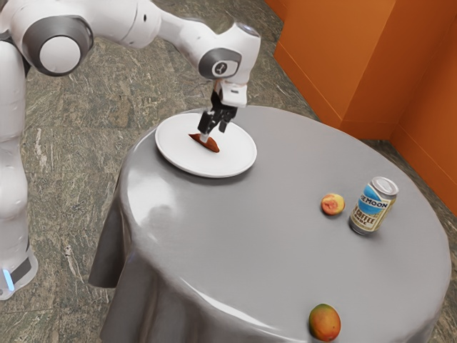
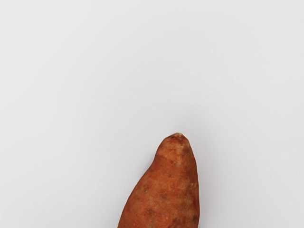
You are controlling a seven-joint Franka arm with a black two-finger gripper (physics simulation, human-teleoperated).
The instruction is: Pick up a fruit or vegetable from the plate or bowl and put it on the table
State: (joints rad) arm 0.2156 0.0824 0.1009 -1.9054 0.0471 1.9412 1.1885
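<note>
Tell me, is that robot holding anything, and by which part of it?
Nothing is held: the tool stands open at the sweet potato, which lies on the plate.

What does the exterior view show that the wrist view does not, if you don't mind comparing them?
The exterior view adds my arm and open hand, the plate's full rim, the table, the can, the peach, the mango, the floor and the orange walls.

The wrist view adds fine detail: the potato's pale tip and the small dark marks on its skin.

Both share the potato and the plate under it.
</note>
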